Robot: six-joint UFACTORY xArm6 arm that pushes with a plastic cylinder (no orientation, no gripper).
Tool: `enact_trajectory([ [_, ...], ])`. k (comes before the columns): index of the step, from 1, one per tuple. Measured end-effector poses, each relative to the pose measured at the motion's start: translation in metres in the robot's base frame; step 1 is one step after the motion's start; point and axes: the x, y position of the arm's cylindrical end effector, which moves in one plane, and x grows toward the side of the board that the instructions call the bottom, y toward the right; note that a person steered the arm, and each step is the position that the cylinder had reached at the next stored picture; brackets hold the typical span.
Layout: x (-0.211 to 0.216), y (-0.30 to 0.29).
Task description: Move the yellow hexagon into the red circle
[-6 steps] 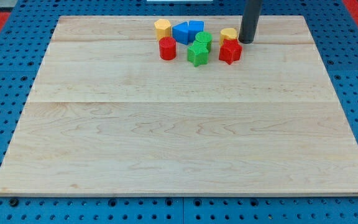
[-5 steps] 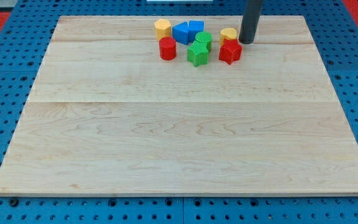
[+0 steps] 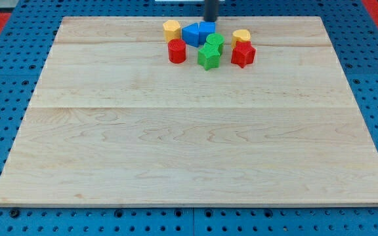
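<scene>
While my tip point(image 3: 211, 19) sits at the view's top edge of the pale wooden bench point(image 3: 189, 151), just behind the two blue plastic blocks point(image 3: 197, 32), the crowding around the target is the main hazard. I carry no jaws, only a straight dark rod, so nothing can be spread or pinched; every move is a shove.

Left of those blue blocks, touching or nearly touching them, lies the yellow hexagon block point(image 3: 171, 29), up and to the view's left of the red round cylinder block point(image 3: 176, 50), close by but apart. From my tip the hexagon is a little toward the view's left and slightly lower.

If I push from the wrong face, the hexagon would likely slide past the red cylinder or off toward the bench edge. A careless approach could also knock the blue blocks into the green blocks point(image 3: 210, 51), the red star-like block point(image 3: 243, 54) and the second yellow block point(image 3: 241, 36).
</scene>
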Motion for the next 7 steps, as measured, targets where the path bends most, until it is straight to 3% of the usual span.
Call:
enact_trajectory([
  [1, 0.001, -0.066],
  [2, 0.013, -0.084],
  [4, 0.055, -0.089],
  [6, 0.03, -0.068],
  [7, 0.042, -0.066],
])
